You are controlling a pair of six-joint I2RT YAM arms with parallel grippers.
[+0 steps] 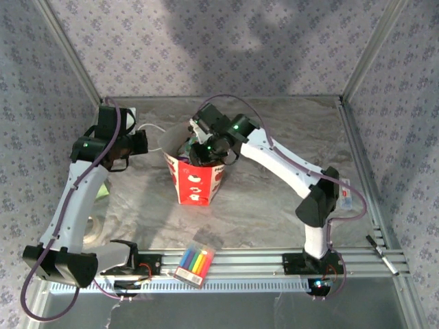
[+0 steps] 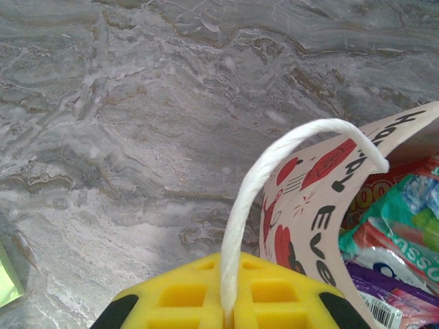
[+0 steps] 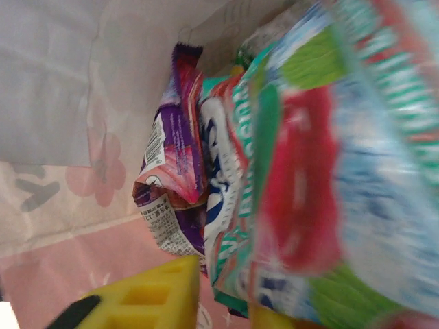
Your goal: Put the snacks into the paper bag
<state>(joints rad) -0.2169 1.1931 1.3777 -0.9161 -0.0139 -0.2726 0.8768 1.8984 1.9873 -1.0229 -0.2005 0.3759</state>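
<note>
Snacks (image 2: 387, 236) lie inside the paper bag (image 1: 196, 182), which stands upright in the middle of the table (image 1: 274, 205). The left gripper (image 2: 230, 317) is clenched on the white string handle (image 2: 271, 161) and holds the mouth of the bag open toward its side. The right gripper (image 1: 207, 147) hangs in the mouth of the bag. Whether its jaws grasp the blurred green and red packet (image 3: 322, 178) or have released it, the pictures do not tell.

If this packet sticks between the fingers when the right arm lifts, it can come out again and fall beside the bag. The arm can also catch the thin paper wall and tip the bag, because one handle alone steadies it.

From above, the whole layout is clear, including the box of markers (image 1: 194, 264) near the front edge, well apart from the bag, but the right arm covers the inside of the bag. The right wrist view looks inside: a purple packet (image 3: 175, 164) just beside a teal-white one, and one yellow finger (image 3: 147, 300) below them. The left wrist view makes the grip on the string clear.
</note>
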